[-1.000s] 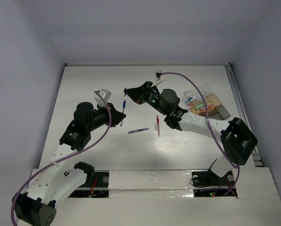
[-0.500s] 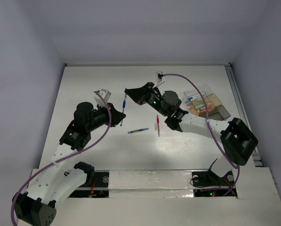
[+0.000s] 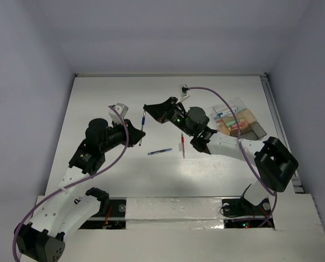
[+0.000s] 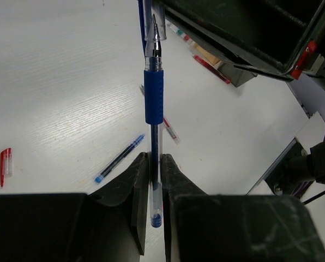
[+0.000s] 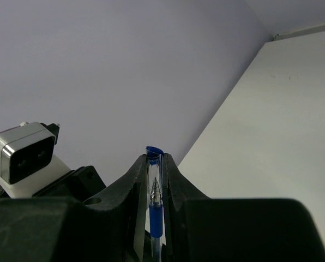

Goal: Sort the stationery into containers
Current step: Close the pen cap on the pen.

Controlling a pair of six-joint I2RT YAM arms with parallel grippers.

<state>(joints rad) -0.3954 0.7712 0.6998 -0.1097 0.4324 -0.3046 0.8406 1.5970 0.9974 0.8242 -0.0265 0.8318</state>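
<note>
White tabletop (image 3: 97,98). Blue gel pen with clear barrel (image 4: 154,98): raised at mid-table, left gripper (image 4: 154,159) clamped on its rear end, right gripper (image 5: 153,159) closed on its cap end. Clear, orange and grey plastic boxes (image 3: 240,121): far right, well apart from the pen.

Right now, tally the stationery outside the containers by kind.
Pens: 4 (held blue pen in the left gripper, loose blue pen, two red pens)
Caps: 2 (red cap, blue-tipped cap in the right gripper)
Total: 6
</note>
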